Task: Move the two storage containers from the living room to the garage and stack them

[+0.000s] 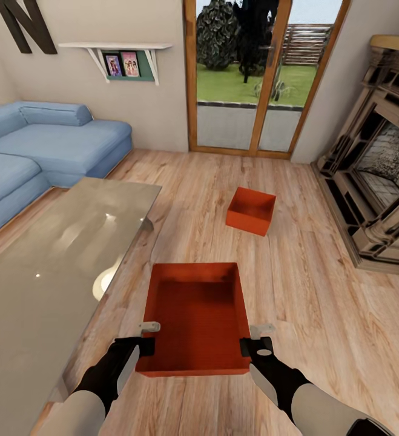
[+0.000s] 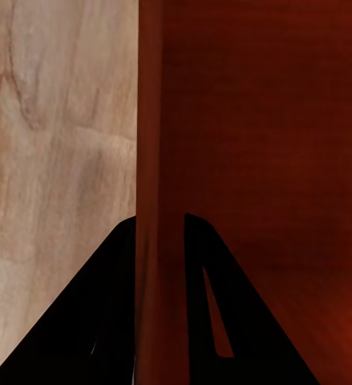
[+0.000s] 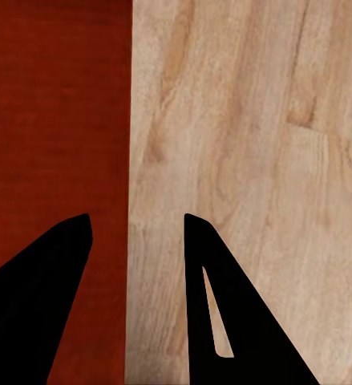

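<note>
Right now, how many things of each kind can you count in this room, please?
Red-orange bins: 2, the near bin and the far bin
Sofa: 1
Glass table: 1
Fireplace: 1
Wall shelf: 1
Total: 6

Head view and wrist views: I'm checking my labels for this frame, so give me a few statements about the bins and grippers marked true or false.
1. The near bin is empty. True.
2. The far bin sits on the glass table. False: it sits on the wood floor.
3. The left gripper straddles the near bin's wall. True.
4. The sofa is red. False: it is blue.
5. The right gripper straddles the bin's wall. True.
</note>
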You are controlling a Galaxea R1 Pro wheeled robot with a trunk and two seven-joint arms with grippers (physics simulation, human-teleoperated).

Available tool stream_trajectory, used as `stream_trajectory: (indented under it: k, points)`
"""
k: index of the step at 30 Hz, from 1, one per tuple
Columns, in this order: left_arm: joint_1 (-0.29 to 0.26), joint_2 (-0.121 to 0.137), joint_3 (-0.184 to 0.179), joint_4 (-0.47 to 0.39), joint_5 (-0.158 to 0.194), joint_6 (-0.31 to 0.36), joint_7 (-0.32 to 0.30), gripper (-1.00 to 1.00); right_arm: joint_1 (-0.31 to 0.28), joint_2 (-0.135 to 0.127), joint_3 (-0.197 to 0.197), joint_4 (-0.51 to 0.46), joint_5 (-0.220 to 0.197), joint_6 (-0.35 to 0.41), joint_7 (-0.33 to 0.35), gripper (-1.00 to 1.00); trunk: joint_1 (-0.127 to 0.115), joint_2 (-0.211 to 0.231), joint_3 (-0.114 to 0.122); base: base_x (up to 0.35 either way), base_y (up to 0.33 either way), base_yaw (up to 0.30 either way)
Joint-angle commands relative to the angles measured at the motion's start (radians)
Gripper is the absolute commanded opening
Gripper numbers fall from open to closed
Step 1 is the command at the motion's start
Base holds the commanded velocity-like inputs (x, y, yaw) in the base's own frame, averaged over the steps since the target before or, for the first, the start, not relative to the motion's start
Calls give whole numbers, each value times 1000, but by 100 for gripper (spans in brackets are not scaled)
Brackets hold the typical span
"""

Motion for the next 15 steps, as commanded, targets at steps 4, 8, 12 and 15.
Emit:
stream_trajectory:
  k: [4,8,12,15]
  points:
    - [0,0,3,-9,4,6,9,-100,-1,-1,0,-6,1,6,3,-100,-8,13,5,0,0,0]
    - [0,-1,3,-11,5,6,9,-100,-1,-1,1,-6,2,6,3,-100,-8,13,5,0,0,0]
    - [0,-1,3,-12,5,6,9,-100,-1,-1,1,-6,2,5,3,-100,-8,13,5,0,0,0]
    - [0,-1,3,-12,5,6,9,-100,-1,0,0,-6,2,6,3,-100,-8,13,5,0,0,0]
